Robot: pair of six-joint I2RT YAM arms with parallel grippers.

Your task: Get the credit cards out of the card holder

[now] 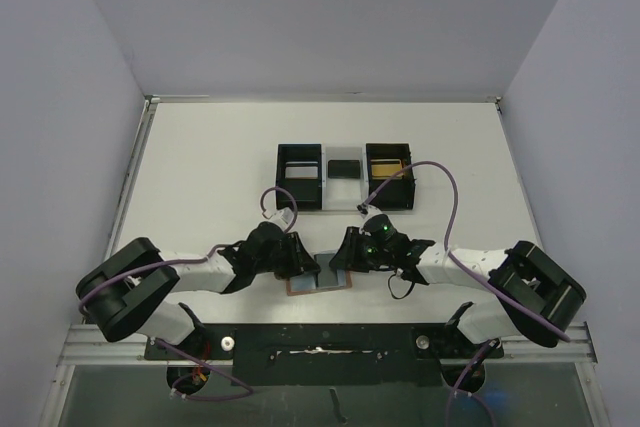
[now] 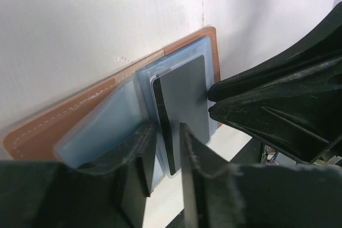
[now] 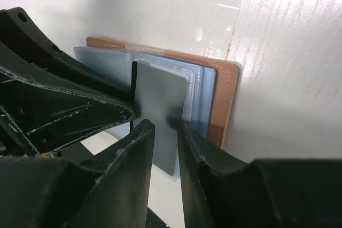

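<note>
My fingers (image 3: pixel 133 174) flank the silver-grey card (image 3: pixel 160 97) at frame centre, where it juts from the tan card holder (image 3: pixel 222 94).

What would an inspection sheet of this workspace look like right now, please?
Surface: white table, no spills seen.
Job's things: card holder lies open near the arm bases; grey card sticks partly out of its blue pockets; black card lies in the white middle tray, gold card in the right black tray.
Clutter: nothing seen.
Grippers: left tool straddles the grey card's edge, jaws slightly apart; right tool is part open at that card.
Cables: left purple cable follows its arm; right purple cable loops over the tray's right corner.
Surroundings: plain walls on three sides.
</note>
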